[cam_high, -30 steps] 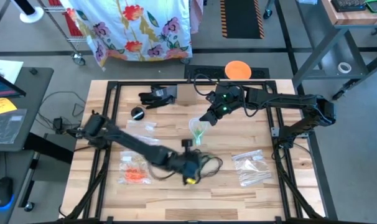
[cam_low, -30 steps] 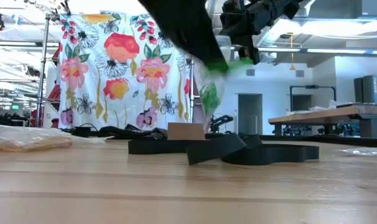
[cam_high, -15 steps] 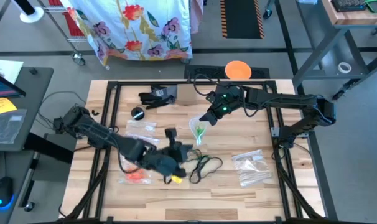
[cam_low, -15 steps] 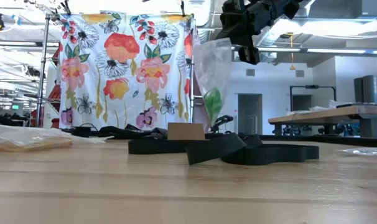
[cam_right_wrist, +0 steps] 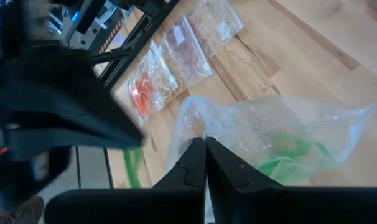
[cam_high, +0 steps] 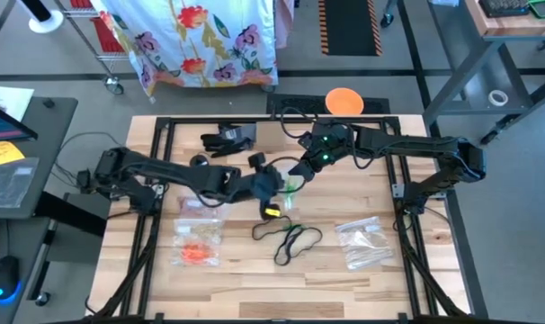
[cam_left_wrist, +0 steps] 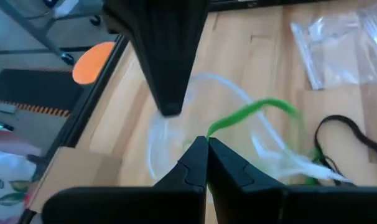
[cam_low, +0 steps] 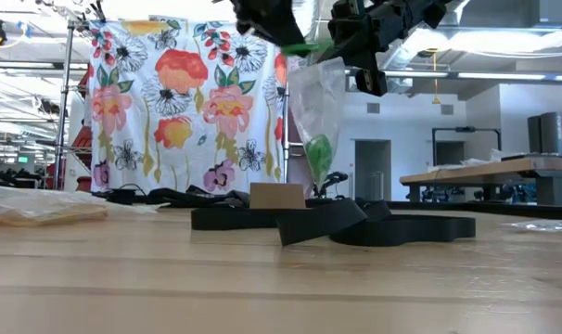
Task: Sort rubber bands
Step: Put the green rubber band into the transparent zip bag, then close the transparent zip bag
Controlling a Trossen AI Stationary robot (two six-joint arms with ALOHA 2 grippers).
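The left end effector (cam_left_wrist: 206, 142), pinched shut on a green rubber band (cam_left_wrist: 254, 112), hangs just above the clear bag (cam_right_wrist: 282, 134) that the shut right end effector (cam_right_wrist: 205, 144) seems to hold open.

right end effector (cam_right_wrist: 205, 144): closed on clear bag (cam_right_wrist: 282, 134) | green rubber bands (cam_right_wrist: 291, 155) inside

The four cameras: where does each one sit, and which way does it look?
High view: overhead, facing down on the table and both arms.
Low view: at tabletop height, facing the room; arms enter from above.
Left wrist view: behind the left end effector, shut on a green rubber band.
Right wrist view: behind the right end effector, shut on the clear bag.
All share the bag.
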